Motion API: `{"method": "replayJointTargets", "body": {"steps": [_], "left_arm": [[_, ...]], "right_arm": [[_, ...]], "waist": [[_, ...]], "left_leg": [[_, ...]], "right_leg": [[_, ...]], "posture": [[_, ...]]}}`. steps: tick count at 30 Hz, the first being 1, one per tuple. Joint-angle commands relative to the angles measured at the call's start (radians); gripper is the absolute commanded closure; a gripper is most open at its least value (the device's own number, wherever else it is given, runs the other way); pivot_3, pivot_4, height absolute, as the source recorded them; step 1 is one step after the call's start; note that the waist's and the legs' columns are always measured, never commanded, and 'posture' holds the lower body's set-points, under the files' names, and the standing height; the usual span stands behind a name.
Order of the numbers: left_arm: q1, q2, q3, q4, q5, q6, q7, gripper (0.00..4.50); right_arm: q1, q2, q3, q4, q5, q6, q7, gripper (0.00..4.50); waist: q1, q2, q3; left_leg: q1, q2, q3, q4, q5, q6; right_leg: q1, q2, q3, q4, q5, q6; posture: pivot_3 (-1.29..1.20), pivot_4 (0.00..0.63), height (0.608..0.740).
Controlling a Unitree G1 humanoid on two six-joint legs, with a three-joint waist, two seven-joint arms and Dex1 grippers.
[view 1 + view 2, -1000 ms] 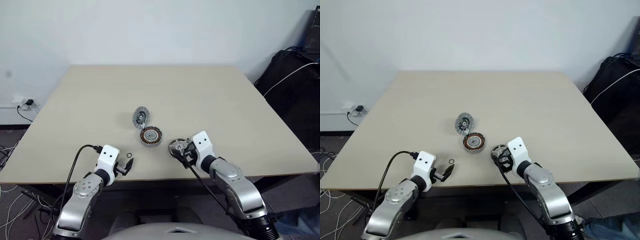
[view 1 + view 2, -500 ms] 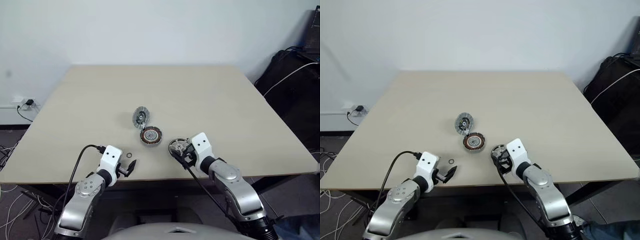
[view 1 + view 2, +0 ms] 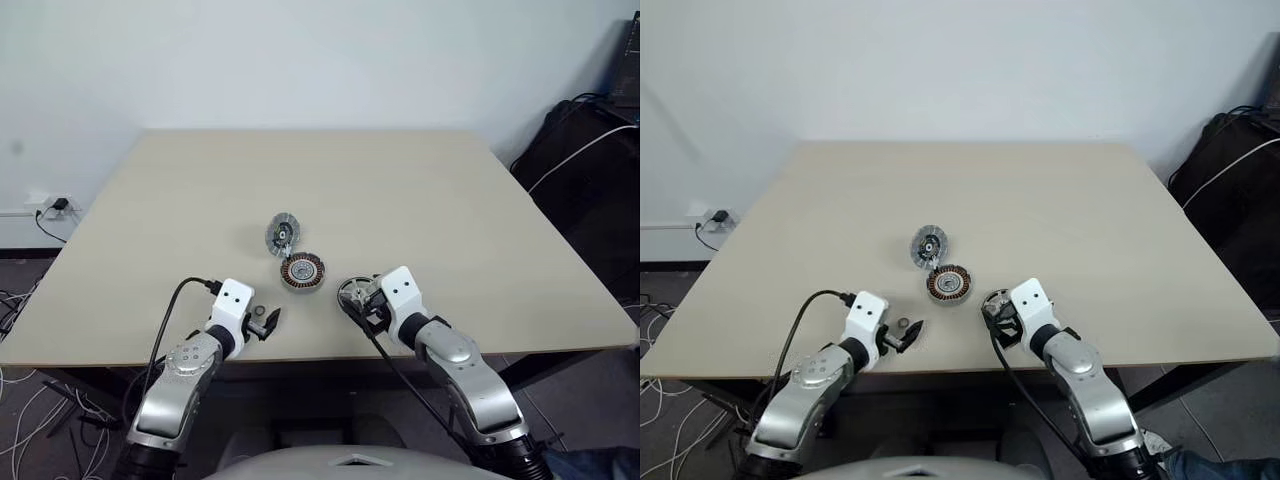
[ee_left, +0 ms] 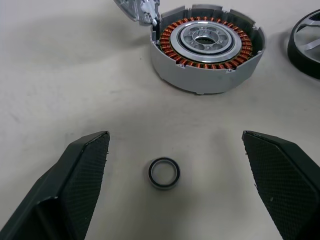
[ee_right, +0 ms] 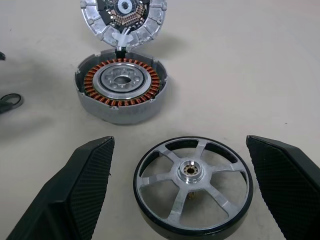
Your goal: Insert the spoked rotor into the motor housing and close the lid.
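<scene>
Motor housing (image 3: pixel 302 271) on beige table (image 3: pixel 420 200); white wall behind; both tools gaping, holding nothing

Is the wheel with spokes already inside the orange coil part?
No, the spoked rotor lies on the table beside the motor housing.

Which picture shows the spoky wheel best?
The right wrist view: the rotor lies flat between the open right gripper's fingers, with spokes and hub clear. The left wrist view catches just its dark edge. In the head views it is a small ring by the right gripper.
</scene>
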Motion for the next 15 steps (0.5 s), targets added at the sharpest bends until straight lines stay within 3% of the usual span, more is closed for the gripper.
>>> {"method": "replayJointTargets", "body": {"steps": [1, 12, 15], "left_arm": [[-0.042, -0.016, -0.014, 0.036, 0.008, -0.006, 0.002, 0.03], [-0.045, -0.014, -0.050, 0.107, 0.019, 0.046, -0.010, 0.03], [-0.019, -0.011, -0.048, 0.095, 0.019, 0.060, -0.004, 0.65]], "right_arm": [[-0.014, 0.007, -0.007, -0.016, -0.002, -0.026, -0.004, 0.00], [-0.007, 0.021, -0.015, -0.020, -0.005, -0.031, -0.013, 0.00], [-0.004, 0.024, -0.021, -0.020, -0.003, -0.031, -0.016, 0.00]], "waist": [[0.000, 0.000, 0.000], [0.000, 0.000, -0.001], [0.000, 0.001, -0.001]], "left_leg": [[0.000, 0.000, 0.000, 0.000, 0.000, 0.000], [0.000, 0.000, 0.000, 0.000, 0.000, 0.000], [0.001, 0.000, 0.000, 0.000, 0.000, 0.000]], "right_leg": [[0.000, 0.000, 0.000, 0.000, 0.000, 0.000], [0.001, 0.000, 0.000, 0.000, 0.000, 0.000], [0.001, 0.000, 0.000, 0.000, 0.000, 0.000]], "posture": [[0.00, 0.000, 0.740], [0.00, 0.000, 0.740], [0.00, 0.000, 0.740]]}}
